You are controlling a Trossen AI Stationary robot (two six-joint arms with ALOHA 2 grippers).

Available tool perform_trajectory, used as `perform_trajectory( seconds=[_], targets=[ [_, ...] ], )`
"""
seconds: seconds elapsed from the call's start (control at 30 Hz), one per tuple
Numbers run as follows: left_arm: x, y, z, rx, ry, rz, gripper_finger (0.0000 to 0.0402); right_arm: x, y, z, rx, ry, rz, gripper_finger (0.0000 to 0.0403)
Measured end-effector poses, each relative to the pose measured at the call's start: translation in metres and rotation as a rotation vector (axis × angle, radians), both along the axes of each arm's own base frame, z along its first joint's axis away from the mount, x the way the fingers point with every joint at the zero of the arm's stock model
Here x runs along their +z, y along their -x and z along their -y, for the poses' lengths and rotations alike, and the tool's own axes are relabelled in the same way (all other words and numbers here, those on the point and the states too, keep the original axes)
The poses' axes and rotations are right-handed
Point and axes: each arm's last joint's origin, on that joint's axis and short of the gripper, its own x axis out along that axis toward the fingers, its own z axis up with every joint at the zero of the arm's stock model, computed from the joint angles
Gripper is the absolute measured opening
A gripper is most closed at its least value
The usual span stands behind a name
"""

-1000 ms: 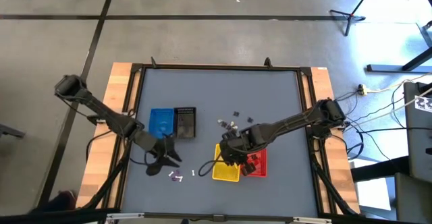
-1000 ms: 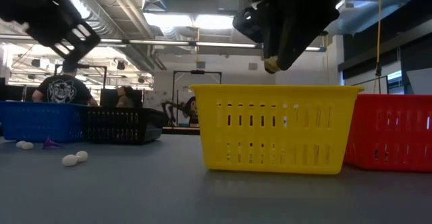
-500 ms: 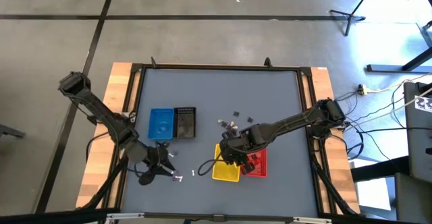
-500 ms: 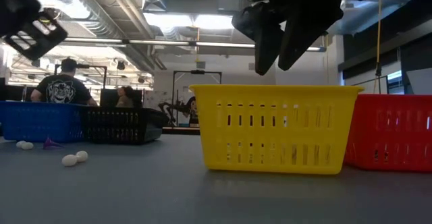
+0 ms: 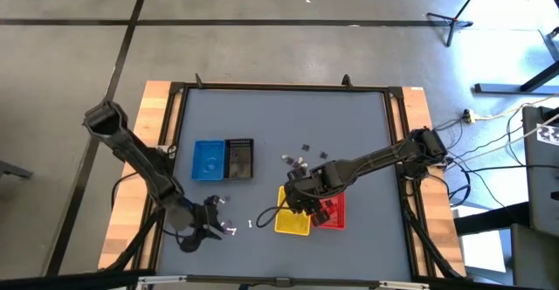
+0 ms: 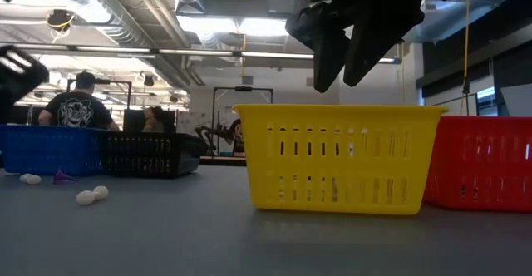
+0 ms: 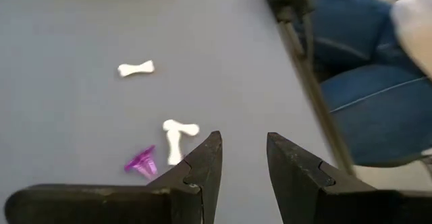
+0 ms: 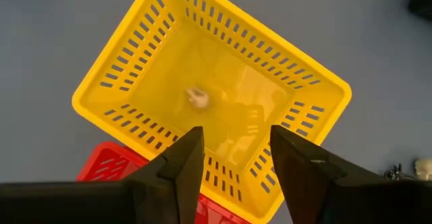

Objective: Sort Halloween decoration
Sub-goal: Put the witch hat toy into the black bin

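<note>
My right gripper (image 8: 233,150) hangs open over the yellow basket (image 8: 135,69), also seen in the high view (image 5: 295,201). A small tan trinket (image 8: 197,97) lies on the basket's floor. My left gripper (image 7: 243,153) is open and empty low over the table near its near left edge (image 5: 216,217). Just ahead of it lie two white bone trinkets (image 7: 136,68) (image 7: 177,135) and a purple one (image 7: 142,162). Several dark and white trinkets (image 5: 304,156) lie loose mid-table.
The red basket (image 5: 334,211) stands against the yellow one's right side. The blue basket (image 5: 208,160) and the black basket (image 5: 239,158) stand side by side at the left. A seated person's legs (image 7: 364,96) show beyond the table's near edge.
My right gripper has opened above the yellow basket, and the tan trinket it held now lies inside. My left gripper has gone toward the table's near edge and down, turning toward the bones and the purple trinket.
</note>
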Motion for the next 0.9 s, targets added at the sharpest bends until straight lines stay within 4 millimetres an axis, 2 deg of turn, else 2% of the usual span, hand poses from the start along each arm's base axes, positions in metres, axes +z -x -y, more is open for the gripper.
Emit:
perform_trajectory(
  seconds=[0.23,0.57,0.9],
  targets=[
    [-0.014,-0.003,0.0,0.053,-0.077,-0.01,0.011,0.0,0.0,0.0,0.0,0.0,0.0,0.017],
    [-0.03,-0.008,0.006,0.053,-0.091,-0.021,0.011,0.0,0.0,0.0,0.0,0.001,0.001,0.017],
    [-0.039,-0.009,0.006,0.053,-0.117,-0.042,0.0107,0.0,0.0,0.0,0.0,0.001,0.001,0.017]
  ],
)
